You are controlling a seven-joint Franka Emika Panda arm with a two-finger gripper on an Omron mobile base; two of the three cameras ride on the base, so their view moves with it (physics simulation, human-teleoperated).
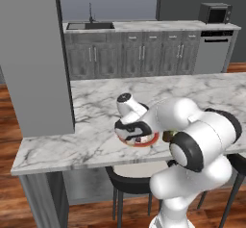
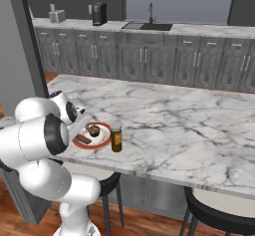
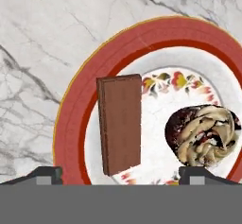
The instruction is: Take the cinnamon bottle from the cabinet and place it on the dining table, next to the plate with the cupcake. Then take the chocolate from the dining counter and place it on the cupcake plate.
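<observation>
In the hand view the chocolate (image 3: 120, 124), a thin brown bar, lies flat on the red-rimmed white plate (image 3: 71, 119), left of the dark cupcake (image 3: 205, 133). My gripper (image 3: 123, 176) hangs open just above the plate, its tips wide apart on either side of the bar and touching nothing. From the right base view the chocolate (image 2: 82, 140) and cupcake (image 2: 93, 129) share the plate (image 2: 103, 141), and the cinnamon bottle (image 2: 116, 136) stands upright on the dining table (image 2: 174, 115) right beside it. In the left base view my gripper (image 1: 136, 134) covers most of the plate (image 1: 146, 144).
The plate sits close to the marble slab's near edge (image 1: 72, 162). Dark stools (image 1: 127, 179) (image 2: 219, 215) stand under that edge. A grey pillar (image 1: 33, 54) rises at the slab's left end. Dark floor cabinets (image 2: 144, 56) with a sink and a microwave (image 1: 215, 13) line the back wall.
</observation>
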